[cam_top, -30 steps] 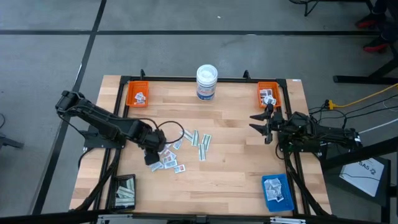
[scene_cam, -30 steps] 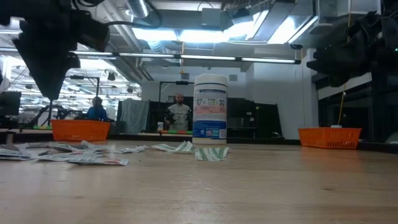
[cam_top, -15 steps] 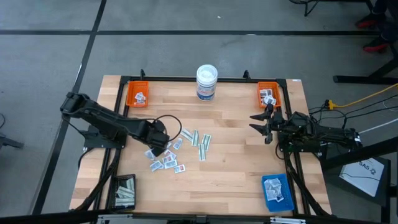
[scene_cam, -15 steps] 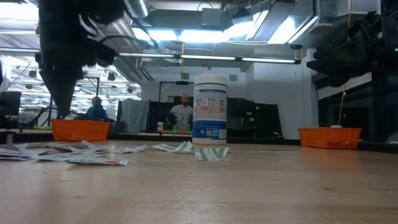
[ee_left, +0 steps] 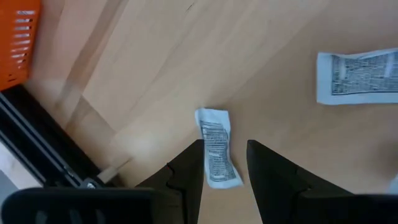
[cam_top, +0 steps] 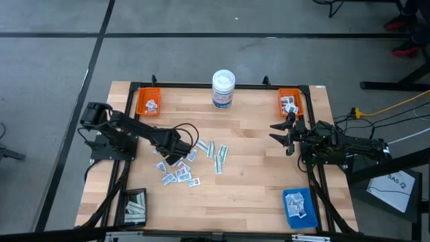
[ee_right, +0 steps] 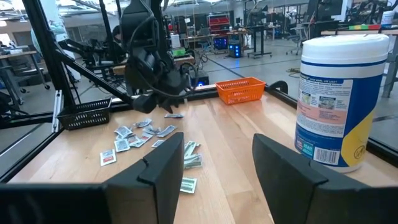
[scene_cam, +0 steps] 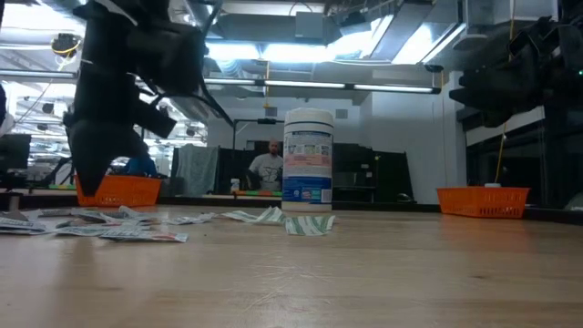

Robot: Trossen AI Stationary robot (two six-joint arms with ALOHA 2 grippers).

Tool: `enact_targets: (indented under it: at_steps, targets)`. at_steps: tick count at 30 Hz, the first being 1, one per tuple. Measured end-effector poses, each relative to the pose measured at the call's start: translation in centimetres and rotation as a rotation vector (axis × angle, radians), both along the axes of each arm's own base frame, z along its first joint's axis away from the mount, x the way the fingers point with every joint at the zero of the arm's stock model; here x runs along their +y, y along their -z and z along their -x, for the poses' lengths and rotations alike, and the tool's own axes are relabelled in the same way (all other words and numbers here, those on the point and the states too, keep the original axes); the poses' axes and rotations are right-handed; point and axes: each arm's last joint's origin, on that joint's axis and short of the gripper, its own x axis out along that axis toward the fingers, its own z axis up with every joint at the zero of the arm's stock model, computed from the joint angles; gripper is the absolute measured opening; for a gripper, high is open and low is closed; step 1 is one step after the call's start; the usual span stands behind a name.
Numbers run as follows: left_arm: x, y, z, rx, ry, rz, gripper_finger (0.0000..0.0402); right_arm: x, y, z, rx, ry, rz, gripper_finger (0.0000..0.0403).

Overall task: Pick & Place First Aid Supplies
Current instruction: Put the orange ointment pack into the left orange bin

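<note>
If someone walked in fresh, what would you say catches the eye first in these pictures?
Probably the scatter of first aid packets at mid-table, with the left gripper open just above one packet. Next, the white tub upright at the far edge between two orange trays. The right gripper waits open near the right edge.

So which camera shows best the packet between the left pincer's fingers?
The left wrist view: the packet lies flat between the open left pincer, print visible. The high view hides it under the arm; the low view shows only the pile edge-on.
</note>
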Motion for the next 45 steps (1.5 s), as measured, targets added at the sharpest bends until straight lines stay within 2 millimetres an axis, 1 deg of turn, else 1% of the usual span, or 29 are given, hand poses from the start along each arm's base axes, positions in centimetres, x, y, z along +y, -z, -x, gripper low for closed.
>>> enact_targets:
  at_steps: [6,10,13,20,24,29,34,37,40,45]
  targets:
    - [0.1,1.1,-0.3,0.041,-0.001,0.003,0.0113,0.0,0.0,0.0,0.000,0.000,0.000,0.0191]
    - [0.1,2.4,0.3,0.087,-0.010,0.029,0.0113,0.0,0.0,0.0,0.000,0.000,0.001,0.0191]
    - [0.1,3.1,0.8,0.084,-0.011,0.033,0.0113,0.0,0.0,0.0,0.000,0.000,0.000,0.0191]
    - [0.3,3.4,1.1,0.075,-0.025,0.051,0.0109,0.0,0.0,0.0,0.000,0.000,0.000,0.0191]
    - [0.5,3.5,1.1,0.079,-0.018,0.077,0.0079,0.0,0.0,0.0,0.000,0.000,0.000,0.0191]
    - [0.9,3.5,1.0,0.086,0.020,0.130,0.0014,0.0,0.0,0.0,0.000,0.000,0.000,0.0191]
    - [1.5,3.5,0.9,0.095,0.056,0.182,0.0003,0.0,0.0,0.0,0.000,0.000,0.000,0.0191]
    - [1.8,3.3,0.9,0.088,0.092,0.200,0.0002,0.0,0.0,0.0,0.000,0.000,-0.002,0.0191]
    - [2.0,2.4,0.8,0.040,0.115,0.201,0.0002,0.0,0.0,0.0,0.000,0.000,0.000,0.0191]
    - [2.3,-0.2,0.8,-0.133,0.128,0.182,0.0001,0.0,0.0,0.0,0.000,0.000,0.000,0.0191]
